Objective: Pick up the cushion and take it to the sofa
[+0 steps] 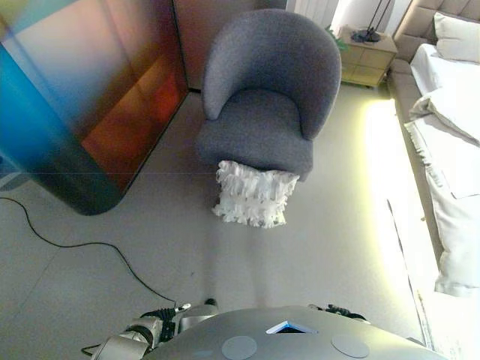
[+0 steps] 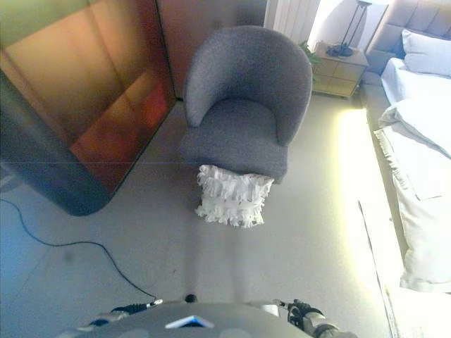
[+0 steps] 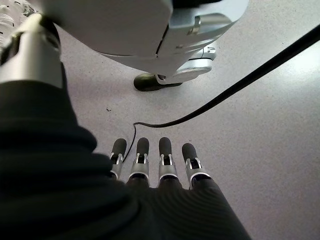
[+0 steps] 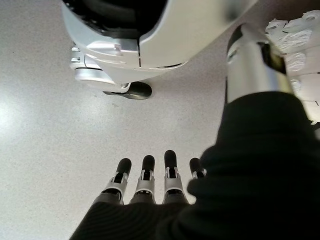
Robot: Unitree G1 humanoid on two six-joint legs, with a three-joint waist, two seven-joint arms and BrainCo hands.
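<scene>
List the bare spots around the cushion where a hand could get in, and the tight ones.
Open floor borders the white ruffled cushion in front and to both sides, so either side is easy. Tight: its back leans against the grey armchair. The armchair's seat is bare. Both robot hands, left and right, hang open over the floor.

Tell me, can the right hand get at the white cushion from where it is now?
Probably not yet. The right hand hangs open, pointing down at the floor, while the cushion leans against the grey armchair some way ahead. Nothing lies between them, so stepping closer should suffice.

showing off a frilly white cloth cushion (image 1: 253,194), matt grey fabric armchair (image 1: 264,97), glossy wardrobe panel (image 1: 90,90), smooth pale floor (image 1: 322,240)
</scene>
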